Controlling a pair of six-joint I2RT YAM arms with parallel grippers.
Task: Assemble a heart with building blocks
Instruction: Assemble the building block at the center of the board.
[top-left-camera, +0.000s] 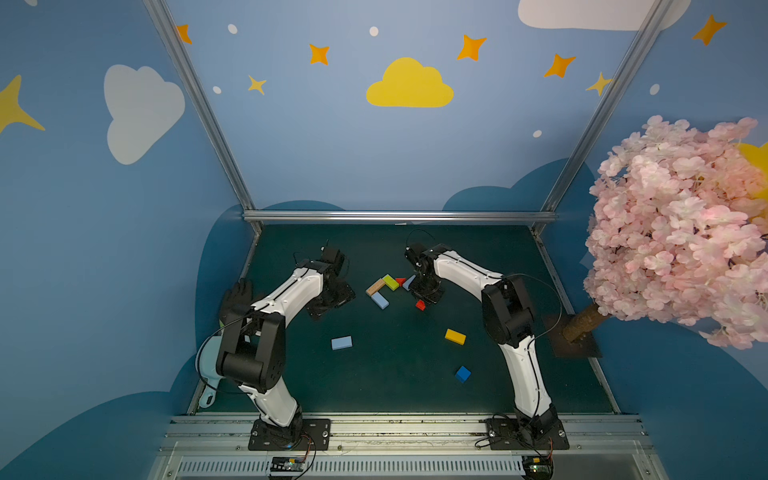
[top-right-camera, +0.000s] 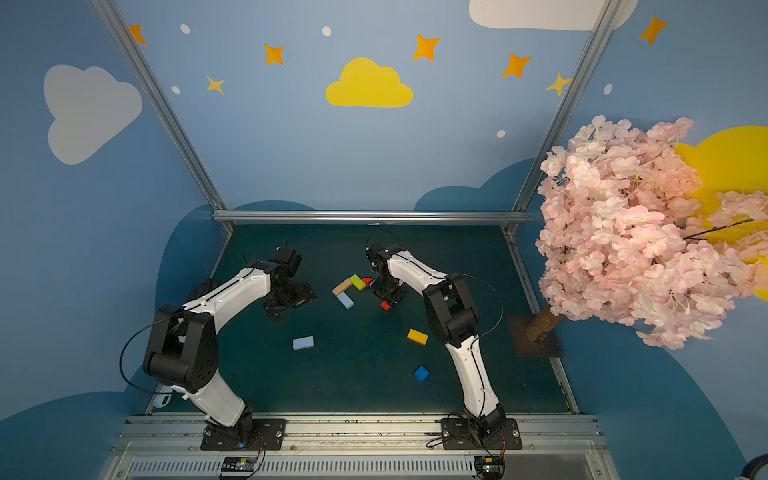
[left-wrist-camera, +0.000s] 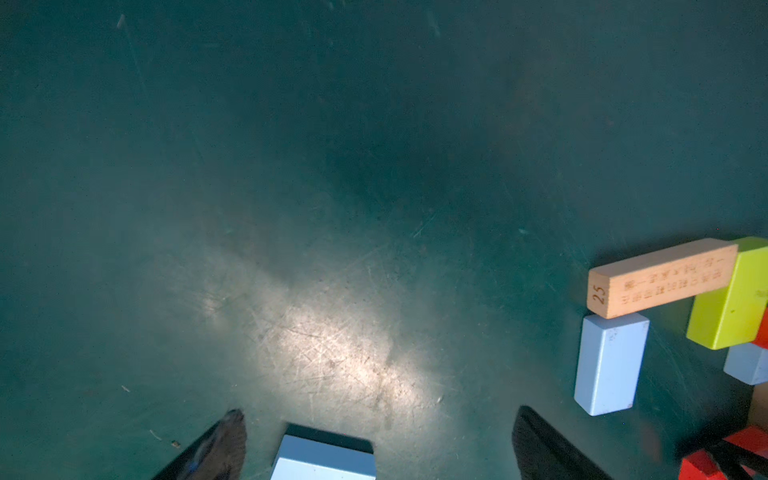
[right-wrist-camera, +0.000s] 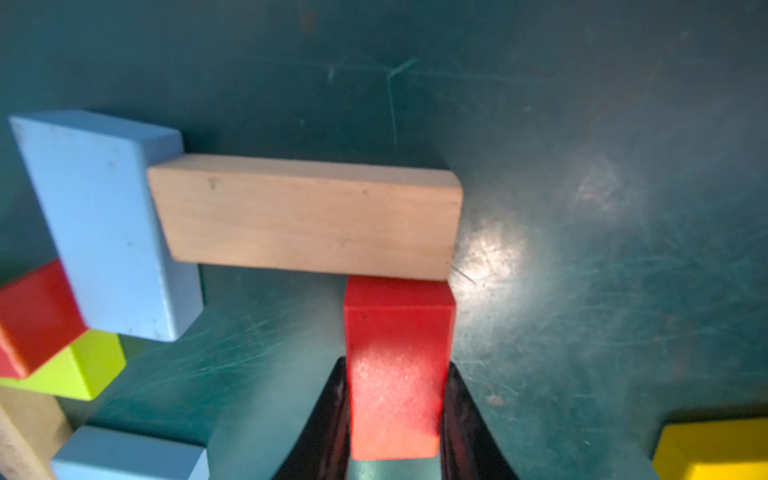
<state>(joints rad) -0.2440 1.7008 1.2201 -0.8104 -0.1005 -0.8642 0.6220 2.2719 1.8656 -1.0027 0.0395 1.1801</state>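
In both top views: half-built heart (top-left-camera: 390, 281) in the middle, slightly far; yellow block (top-left-camera: 455, 336) and dark blue cube (top-left-camera: 462, 373) loose nearer.

Left wrist view: left gripper (left-wrist-camera: 379, 413) spread wide, gripping nothing.

Right wrist view: right gripper (right-wrist-camera: 395, 365) clenched on red block (right-wrist-camera: 397, 316), end against tan block (right-wrist-camera: 307, 216). Risks shoving that tan piece askew if driven in, or dragging red along on release.

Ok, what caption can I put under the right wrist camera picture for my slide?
Right gripper shut on a red block, its end against a tan block on the green table.
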